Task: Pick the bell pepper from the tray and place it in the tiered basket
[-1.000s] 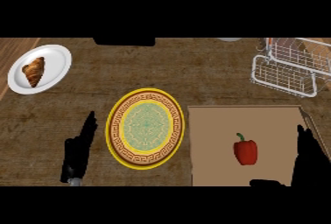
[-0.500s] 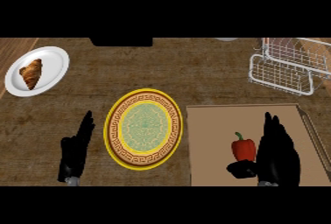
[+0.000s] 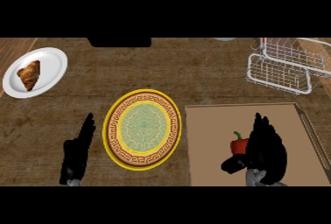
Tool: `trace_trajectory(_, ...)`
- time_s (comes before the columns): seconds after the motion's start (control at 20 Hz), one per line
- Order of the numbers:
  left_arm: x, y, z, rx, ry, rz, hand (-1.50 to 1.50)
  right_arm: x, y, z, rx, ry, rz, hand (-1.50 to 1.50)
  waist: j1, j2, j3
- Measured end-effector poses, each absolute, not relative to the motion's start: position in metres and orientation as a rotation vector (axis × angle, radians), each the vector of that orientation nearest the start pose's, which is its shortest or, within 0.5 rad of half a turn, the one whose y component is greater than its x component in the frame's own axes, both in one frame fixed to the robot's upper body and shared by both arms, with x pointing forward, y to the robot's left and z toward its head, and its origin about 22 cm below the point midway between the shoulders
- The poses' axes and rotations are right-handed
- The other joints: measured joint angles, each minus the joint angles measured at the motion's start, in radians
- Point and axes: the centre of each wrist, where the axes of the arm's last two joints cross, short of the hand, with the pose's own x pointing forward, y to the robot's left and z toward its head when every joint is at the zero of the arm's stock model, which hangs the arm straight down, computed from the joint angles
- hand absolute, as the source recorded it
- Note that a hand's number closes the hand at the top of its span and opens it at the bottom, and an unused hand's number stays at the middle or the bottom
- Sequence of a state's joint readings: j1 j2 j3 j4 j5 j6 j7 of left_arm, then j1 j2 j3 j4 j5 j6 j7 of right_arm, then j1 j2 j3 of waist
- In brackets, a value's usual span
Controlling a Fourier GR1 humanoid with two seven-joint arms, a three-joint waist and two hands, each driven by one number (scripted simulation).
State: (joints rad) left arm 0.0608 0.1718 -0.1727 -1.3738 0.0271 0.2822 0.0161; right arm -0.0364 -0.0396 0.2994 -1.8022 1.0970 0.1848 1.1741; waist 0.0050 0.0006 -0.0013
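Brown tabletop [image 3: 194, 74]. Pepper [image 3: 240, 145] not lifted, on tray [image 3: 213, 127]; right hand [image 3: 266, 151] covers it, closure unclear. Basket [image 3: 284, 70] at 1 o'clock awaits. Left hand [image 3: 77, 151] flat, fingers straight.

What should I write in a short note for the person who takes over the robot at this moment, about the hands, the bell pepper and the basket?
Right hand: over the tray, against the right side of the bell pepper, thumb low in front of it. It hides much of the pepper; whether the fingers have closed on it cannot be told.
Left hand: open, resting on the counter, left of the yellow plate.
Tiered basket: far right of the counter, beyond the tray; nothing seen in it.
Done: the right hand is at the pepper.
Left: grasp, lift, carry to the basket, release.
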Motion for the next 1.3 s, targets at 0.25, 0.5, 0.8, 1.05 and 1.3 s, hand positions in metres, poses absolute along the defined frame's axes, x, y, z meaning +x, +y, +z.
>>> trace_trajectory(0.25, 0.217, 0.245, -0.059, 0.254, -1.300, -0.026, 0.00, 0.243, -0.163, 0.056, -1.037, -0.606, 0.540, -1.50, 0.000, 0.000, 0.000)
trace_trajectory(0.5, 0.220, 0.250, -0.055, 0.247, -1.297, -0.018, 0.00, 0.255, -0.166, 0.059, -1.019, -0.589, 0.536, -1.50, 0.000, 0.000, 0.001)
trace_trajectory(0.8, 0.217, 0.246, -0.052, 0.246, -1.300, -0.020, 0.00, 0.256, -0.179, 0.049, -0.983, -0.532, 0.552, -1.50, -0.002, -0.001, 0.001)
trace_trajectory(1.05, 0.213, 0.250, -0.049, 0.253, -1.298, -0.019, 0.00, 0.254, -0.185, 0.037, -0.954, -0.488, 0.550, -1.50, -0.001, -0.001, 0.001)
trace_trajectory(1.3, 0.213, 0.250, -0.055, 0.248, -1.301, -0.022, 0.00, 0.258, -0.182, 0.021, -0.930, -0.455, 0.565, -1.50, -0.001, 0.000, 0.001)
